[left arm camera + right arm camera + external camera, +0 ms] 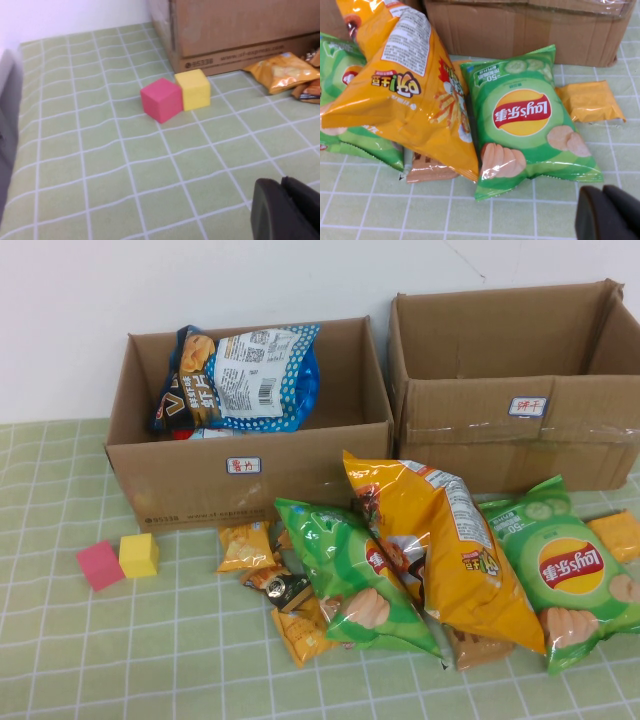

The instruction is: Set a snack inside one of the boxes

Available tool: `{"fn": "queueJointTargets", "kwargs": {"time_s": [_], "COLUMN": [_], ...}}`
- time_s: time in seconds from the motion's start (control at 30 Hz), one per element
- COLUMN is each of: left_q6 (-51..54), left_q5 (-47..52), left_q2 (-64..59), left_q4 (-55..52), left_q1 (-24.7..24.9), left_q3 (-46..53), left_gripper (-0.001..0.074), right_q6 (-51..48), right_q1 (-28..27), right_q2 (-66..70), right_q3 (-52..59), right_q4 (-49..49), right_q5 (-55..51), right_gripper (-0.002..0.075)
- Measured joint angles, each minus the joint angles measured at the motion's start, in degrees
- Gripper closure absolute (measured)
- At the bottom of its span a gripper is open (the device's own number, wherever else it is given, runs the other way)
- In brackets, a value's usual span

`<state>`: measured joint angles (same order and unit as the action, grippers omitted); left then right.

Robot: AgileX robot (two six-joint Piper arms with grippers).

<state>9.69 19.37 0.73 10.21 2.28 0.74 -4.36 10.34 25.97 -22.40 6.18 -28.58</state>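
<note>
Two brown cardboard boxes stand at the back: the left box (190,480) holds a blue chip bag (245,375), and the taped right box (500,430) looks empty. In front lie snacks: a green Lay's bag (565,570), an orange bag (440,540), another green bag (350,575) and small orange packets (245,545). My left gripper (287,210) is shut and empty, well above the cloth in front of the cubes. My right gripper (607,212) is shut and empty, just in front of the green Lay's bag (525,120). Neither arm shows in the high view.
A pink cube (100,564) and a yellow cube (139,554) sit side by side on the green checked cloth, left of the snacks and in front of the left box. A small orange packet (590,100) lies by the right box (520,30).
</note>
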Motion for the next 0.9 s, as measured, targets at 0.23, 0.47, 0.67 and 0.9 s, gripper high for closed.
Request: {"fn": "queueJointTargets", "kwargs": {"time_s": [0.23,0.47,0.67,0.9], "left_q6": [-3.36,-11.45,-13.88,-13.49], "left_q5": [0.12,0.58,0.70,0.48], "left_q2": [0.00,0.00,0.00,0.02], "left_q4": [0.00,-5.29,-7.31,-7.89], "left_q1": [-0.38,-0.37,-0.37,-0.37], "left_q3": [0.00,0.00,0.00,0.00], "left_gripper": [0.0736,0.0736,0.0736,0.0736], "right_q6": [0.00,0.00,0.00,0.00], "right_q1": [0.00,0.00,0.00,0.00], "right_q2": [0.00,0.00,0.00,0.00], "right_q3": [0.00,0.00,0.00,0.00], "right_q4": [0.00,0.00,0.00,0.00], "right_q5": [0.00,0.00,0.00,0.00], "right_gripper": [0.0727,0.0727,0.0727,0.0727]}}
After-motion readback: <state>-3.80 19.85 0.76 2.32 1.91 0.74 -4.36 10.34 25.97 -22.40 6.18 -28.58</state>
